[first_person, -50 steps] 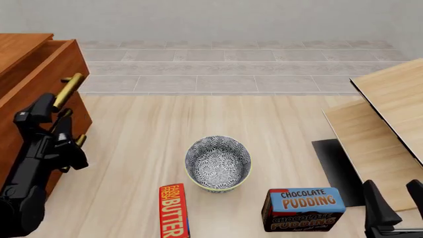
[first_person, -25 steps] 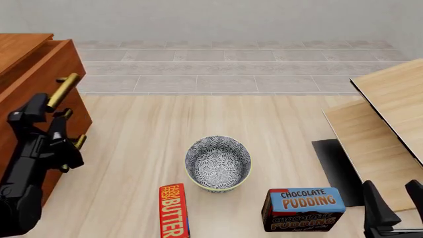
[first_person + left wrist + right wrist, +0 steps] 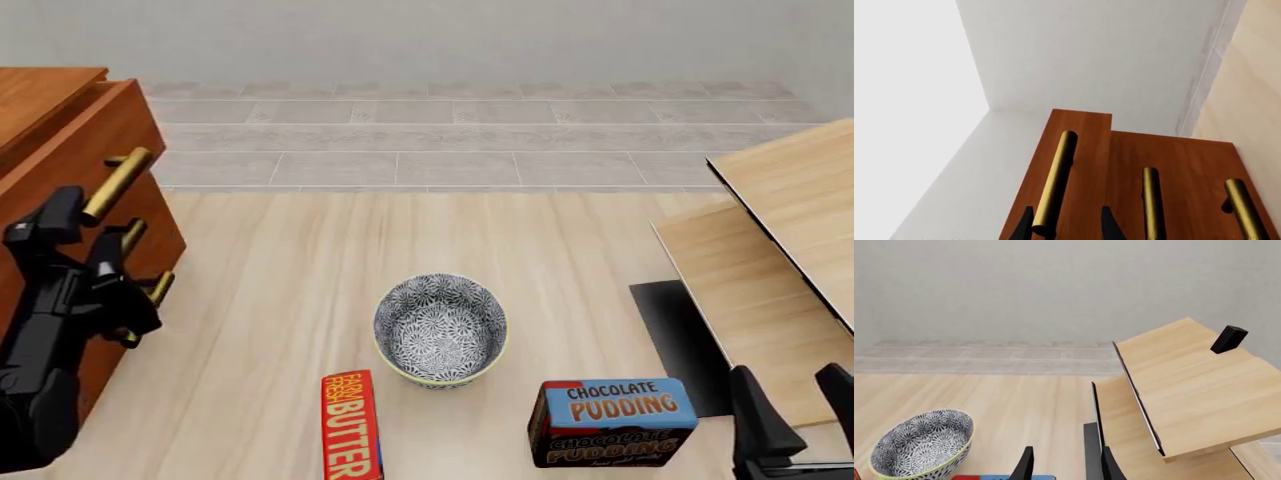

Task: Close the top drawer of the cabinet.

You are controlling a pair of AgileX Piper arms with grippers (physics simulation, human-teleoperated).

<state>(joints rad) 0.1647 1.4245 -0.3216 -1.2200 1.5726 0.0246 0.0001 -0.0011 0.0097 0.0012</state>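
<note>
Standing at the left edge of the front view, the cabinet shows its reddish-brown side and top, with the top drawer still sticking out a little past the fronts below it. Its long brass handle runs diagonally along the drawer front. The left gripper sits right against this cabinet front, just below the top handle, with a lower handle showing beside it. In the left wrist view the two dark fingertips stand apart, and the near end of the top handle lies between them; whether either finger touches the bar cannot be told. Two lower handles run alongside.

On the pale wood table rest a patterned bowl, a red butter box just left of it and a blue chocolate pudding box to its right. Light wooden boards lean at the right side.

The right gripper waits low at the right corner, well away from the cabinet, its fingers apart and holding nothing.
</note>
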